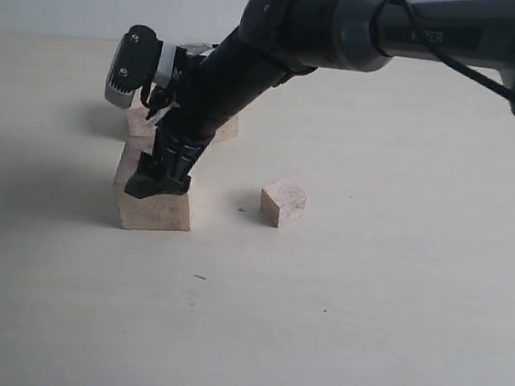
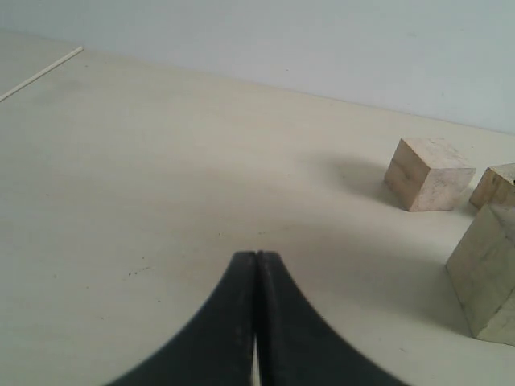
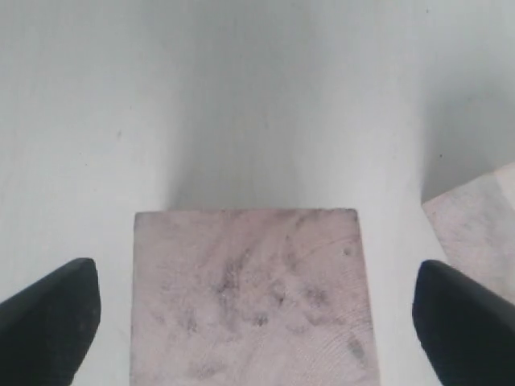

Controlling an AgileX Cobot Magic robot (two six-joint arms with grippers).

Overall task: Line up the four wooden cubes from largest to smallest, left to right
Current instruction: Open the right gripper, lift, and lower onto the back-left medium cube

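Where the right arm (image 1: 243, 62) slants down, it partly hides a second cube (image 1: 140, 124) and a third cube (image 1: 228, 128) behind the largest cube (image 1: 154, 212); a small cube (image 1: 282, 202) sits apart, right of it. All are pale, mottled, square-edged wood. The right gripper (image 1: 159, 187) straddles the largest cube, jaws spread clear; the left gripper (image 2: 256, 269) is pressed closed, empty.

The largest cube (image 1: 152, 211), pale raw wood with faint brown mottling, sat flat on the desk (image 1: 362, 333) at the front left. A small cube (image 1: 283, 202) stood alone to its right, turned slightly. Behind the largest, a third cube (image 1: 140, 124) and a fourth cube (image 1: 228, 128) lay close together, both partly hidden.
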